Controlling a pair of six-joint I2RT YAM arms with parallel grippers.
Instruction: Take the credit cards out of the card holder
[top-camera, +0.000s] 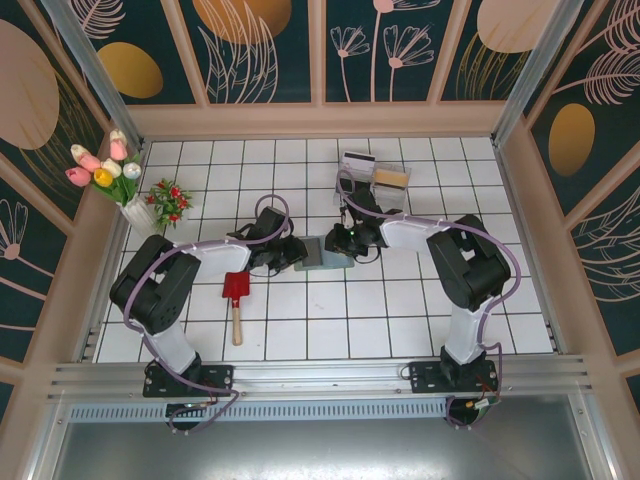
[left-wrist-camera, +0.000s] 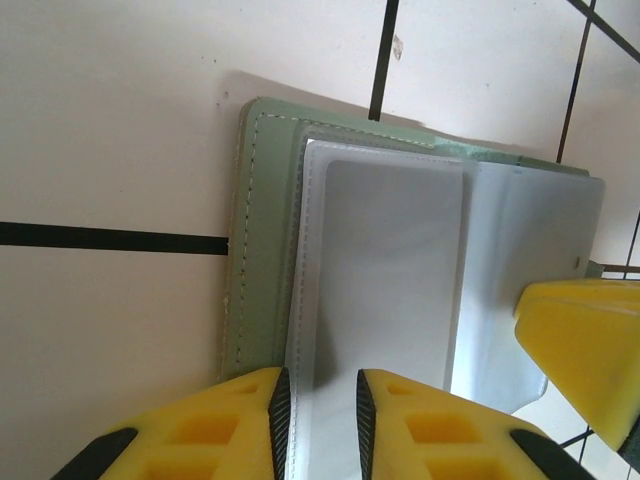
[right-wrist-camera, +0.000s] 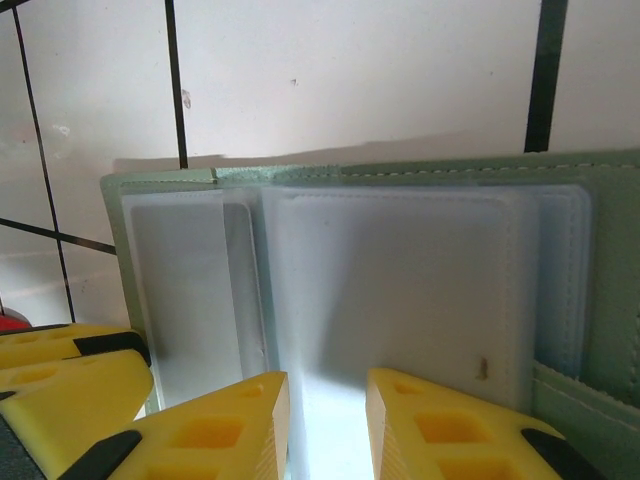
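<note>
The card holder (top-camera: 322, 255) lies open mid-table, with the credit cards (top-camera: 391, 178) at its 1 o'clock. My left gripper (left-wrist-camera: 320, 425) and right gripper (right-wrist-camera: 325, 430) straddle the pocket leaves (left-wrist-camera: 390, 270), jaws narrowly parted; pinching, I can't tell. I'd lift the leaves slowly, checking for leftovers

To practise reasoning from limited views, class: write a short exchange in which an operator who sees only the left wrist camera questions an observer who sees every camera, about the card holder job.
Operator: I see the card holder lying open under the left claw. Are any cards out of it?
Observer: Yes. A tan-gold card and a black-striped white card lie at the far side of the table, beyond the right arm.
Operator: Is anything lying close to the left arm?
Observer: A red shovel lies on the tiles just in front of it.
</note>
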